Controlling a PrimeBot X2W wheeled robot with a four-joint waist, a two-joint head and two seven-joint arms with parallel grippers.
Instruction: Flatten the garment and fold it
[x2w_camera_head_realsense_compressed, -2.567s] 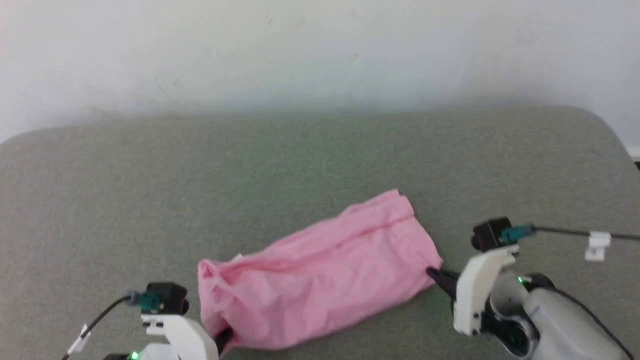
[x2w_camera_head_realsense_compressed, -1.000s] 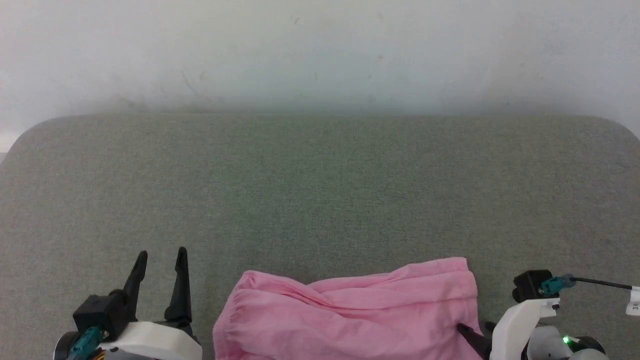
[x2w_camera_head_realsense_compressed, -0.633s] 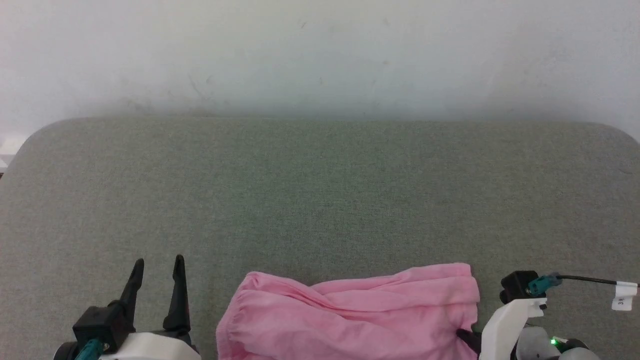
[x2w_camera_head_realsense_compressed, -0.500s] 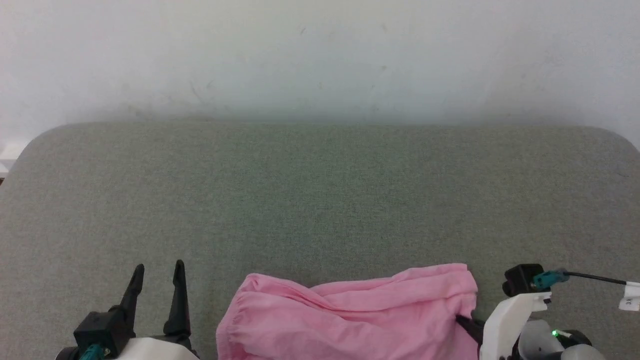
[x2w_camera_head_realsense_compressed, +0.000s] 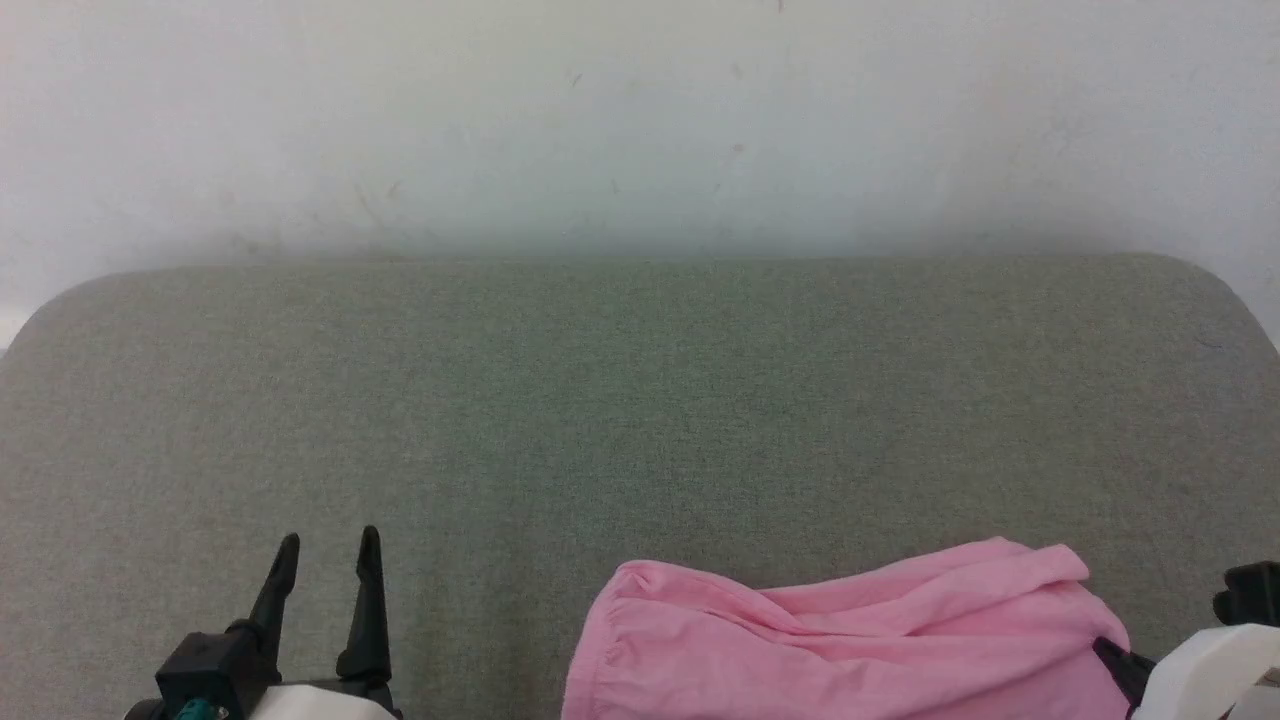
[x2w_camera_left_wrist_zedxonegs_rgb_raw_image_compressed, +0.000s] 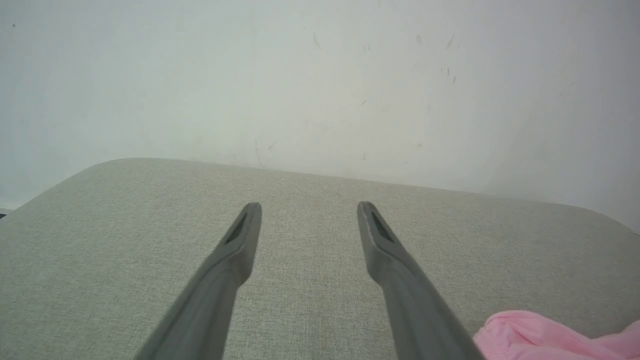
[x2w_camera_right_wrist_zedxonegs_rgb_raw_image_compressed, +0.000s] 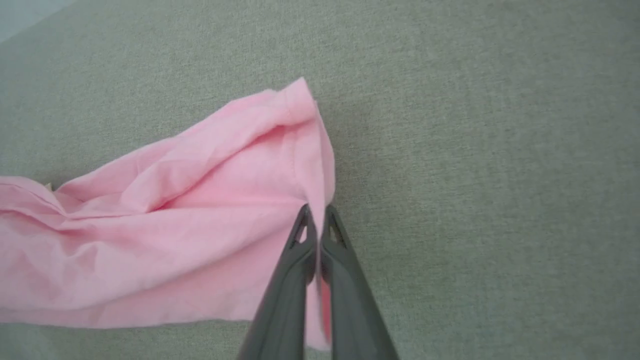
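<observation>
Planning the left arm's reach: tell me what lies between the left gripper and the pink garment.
The stretch is bare: just grey-green padded surface between the left gripper and the garment, as the head view shows.

L gripper, two long dark tapered fingers, sits low at robot's left, jaws spread wide, tips pointing fwd. R gripper, same fingers on white wrist housing, low at right, jaws pinched together on hemmed edge of thin light-pink wrinkly garment.
</observation>
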